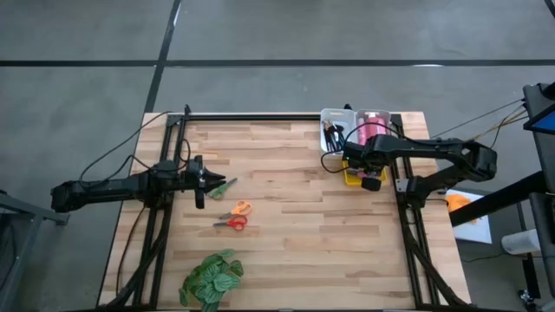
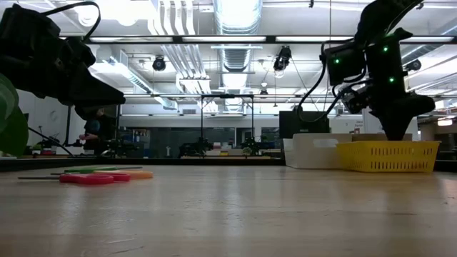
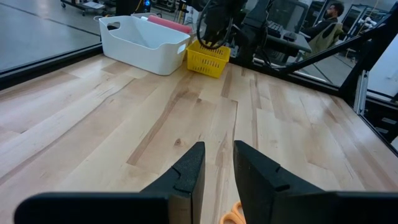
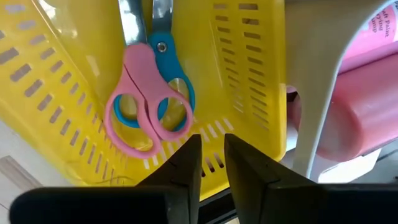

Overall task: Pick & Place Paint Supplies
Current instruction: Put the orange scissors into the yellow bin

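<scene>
the right gripper (image 1: 370, 179) is held over the yellow basket (image 1: 351, 177) at the bench's (image 1: 303, 225) far right corner, its jaws standing slightly apart with a narrow gap and nothing between them. in the right wrist view the pink scissors (image 4: 140, 106) and the blue scissors (image 4: 171, 84) are seen lying inside the basket, stacked one on the other against its slotted wall, just ahead of the jaws. two white bins are set side by side touching the basket on its far side, hard against the bench's back edge, and dark brushes (image 1: 334, 134) are held in the left one and pink bottles in the right one. the left gripper (image 1: 208, 180) is placed near the bench's left edge, its jaws parted by a narrow gap and gripping nothing. just beside it the green scissors (image 1: 225, 186) are laid, and a little nearer the front the orange scissors (image 1: 238, 209) and the red scissors (image 1: 232, 223) are found close together. the leafy plant (image 1: 211, 279) is set by the front edge. a broad stretch of bare wood is left between the left-side scissors and the containers.
</scene>
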